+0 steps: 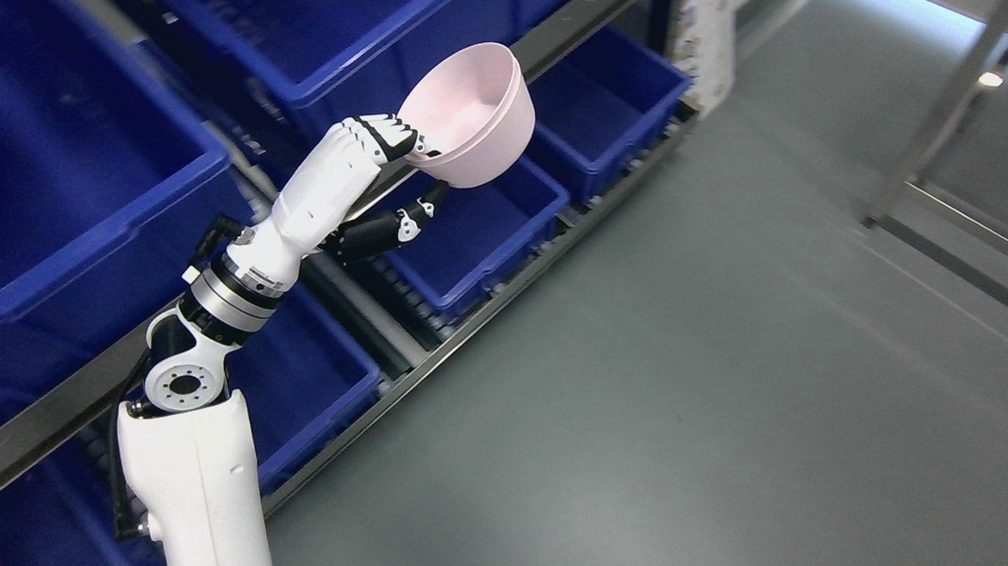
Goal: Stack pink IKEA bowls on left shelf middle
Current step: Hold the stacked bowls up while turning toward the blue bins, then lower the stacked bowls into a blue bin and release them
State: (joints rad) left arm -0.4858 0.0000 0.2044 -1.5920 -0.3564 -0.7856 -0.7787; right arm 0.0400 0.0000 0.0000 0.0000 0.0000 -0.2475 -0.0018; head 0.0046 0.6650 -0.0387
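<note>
Left arm: enters from the bottom edge, left of the middle; white forearm rises to a metal wrist ring, then angles up and right toward the shelf.
Left hand [382, 181]: clamped on the pink bowl [474, 116]. White fingers [384, 136] curl over the bowl's near rim; the dark thumb [402, 224] reaches up under its base.
Pink bowl: held in the air, clear of every bin, tilted so its opening faces up and left toward the shelf. It sits in front of the front rail of the shelf [576, 12], at the level between the upper and lower rows of bins. Inside looks empty, as far as the tilt lets me see.
Upper row: large blue bin [60, 211] at the left edge of the shelf, a second blue bin [345, 41] to its right, directly behind the bowl.
Lower row: blue bin [484, 232] just below the bowl, another blue bin [606, 96] toward the right end of the shelf, and one more [311, 379] behind the forearm. All three rest on roller tracks at the shelf's front edge; those whose insides show hold nothing visible.
Floor [690, 377]: grey, smooth, fills the right and lower part of the view.
Metal frame [951, 96]: slanted bars at the far right, well apart from the shelf.
Right arm: out of view.
</note>
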